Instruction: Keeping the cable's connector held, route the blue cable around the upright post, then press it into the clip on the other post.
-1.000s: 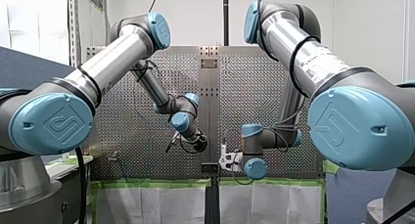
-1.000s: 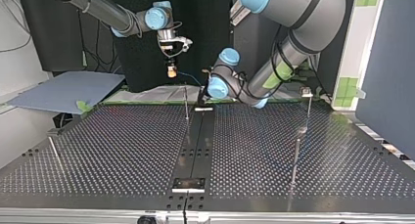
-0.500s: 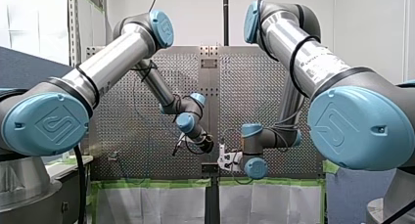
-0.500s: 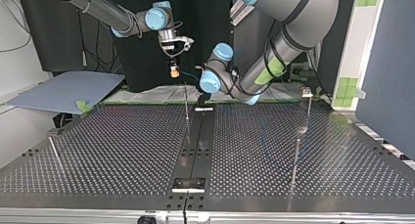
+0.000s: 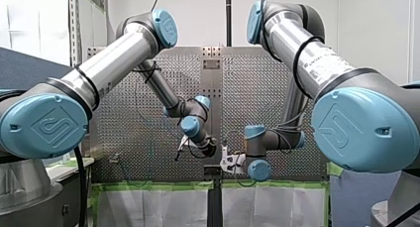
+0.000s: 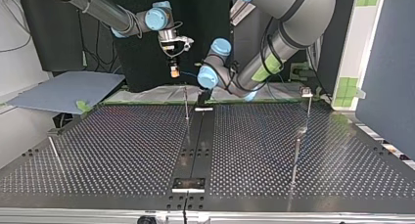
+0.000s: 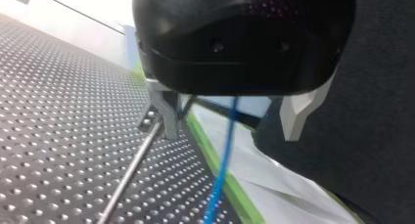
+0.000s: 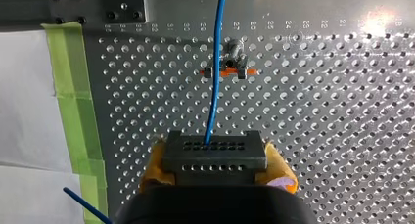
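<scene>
In the right wrist view my right gripper (image 8: 215,160), with yellow pads, is shut on the black connector (image 8: 215,156). The blue cable (image 8: 214,82) runs out of the connector ahead of it. In the top view this gripper (image 6: 172,70) hangs above the table's far edge. My left gripper (image 7: 232,131) is open, and the blue cable (image 7: 222,160) passes between its pale fingers (image 7: 169,117) without touching them. It sits (image 6: 204,94) just beside a thin upright post (image 6: 186,104). A taller post carries a clip (image 6: 307,92) at the top view's right.
More thin posts stand on the perforated table (image 6: 122,150): one at the top view's near right (image 6: 295,160), one leaning at its left (image 6: 54,151). A small metal fixture with an orange part (image 8: 230,62) lies ahead of the right gripper. Green tape (image 8: 73,101) edges the table.
My left arm has swung toward the top view's left, bringing its gripper closer to the middle post and my right gripper. The right arm and the connector have held still.
</scene>
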`<action>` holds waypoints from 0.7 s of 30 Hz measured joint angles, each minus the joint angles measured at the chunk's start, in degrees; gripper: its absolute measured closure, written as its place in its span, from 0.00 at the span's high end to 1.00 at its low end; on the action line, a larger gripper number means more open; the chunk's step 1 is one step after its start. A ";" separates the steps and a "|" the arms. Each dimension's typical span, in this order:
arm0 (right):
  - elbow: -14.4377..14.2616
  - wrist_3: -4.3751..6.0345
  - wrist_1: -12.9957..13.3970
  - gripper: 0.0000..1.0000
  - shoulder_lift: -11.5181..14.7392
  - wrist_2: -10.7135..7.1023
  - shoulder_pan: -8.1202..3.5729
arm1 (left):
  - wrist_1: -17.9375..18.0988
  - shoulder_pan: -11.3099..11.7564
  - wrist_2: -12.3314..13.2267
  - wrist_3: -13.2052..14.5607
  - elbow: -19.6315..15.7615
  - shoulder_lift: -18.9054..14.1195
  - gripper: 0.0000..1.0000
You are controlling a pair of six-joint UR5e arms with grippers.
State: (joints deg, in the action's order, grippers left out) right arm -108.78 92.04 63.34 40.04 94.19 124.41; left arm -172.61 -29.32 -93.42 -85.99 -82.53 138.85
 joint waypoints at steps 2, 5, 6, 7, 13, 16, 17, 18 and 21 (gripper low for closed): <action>0.00 0.00 -0.03 0.00 0.00 0.02 0.00 | 0.46 0.01 0.03 0.10 -0.54 0.01 0.99; 0.06 0.00 -0.07 0.00 0.01 0.02 0.00 | 1.15 -0.15 0.42 0.27 -1.00 0.00 0.99; 0.10 -0.01 -0.11 0.00 0.01 0.03 0.00 | 1.42 -0.25 0.76 0.35 -1.07 0.00 0.99; 0.14 -0.03 -0.17 0.00 0.01 0.03 0.00 | 1.61 -0.32 1.04 0.40 -1.10 0.01 0.99; 0.25 -0.23 -0.46 0.00 0.00 0.03 0.01 | 2.05 -0.59 1.57 0.19 -1.16 0.00 0.99; 0.26 -0.25 -0.48 0.00 -0.02 0.04 0.01 | 1.94 -0.61 0.97 0.08 -1.17 -0.01 0.99; 0.26 -0.26 -0.48 0.00 -0.02 0.04 0.01 | 1.90 -0.61 0.65 0.09 -1.16 -0.02 0.95; 0.26 -0.26 -0.49 0.00 -0.02 0.04 0.01 | 1.85 -0.60 0.13 0.13 -1.17 -0.02 0.95; 0.27 -0.26 -0.50 0.00 -0.02 0.04 0.01 | 1.68 -0.68 -1.41 0.54 -1.17 -0.03 0.74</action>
State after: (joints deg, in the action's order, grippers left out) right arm -108.51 91.78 62.85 40.02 94.23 124.42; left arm -170.93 -30.00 -94.83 -85.45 -83.71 138.82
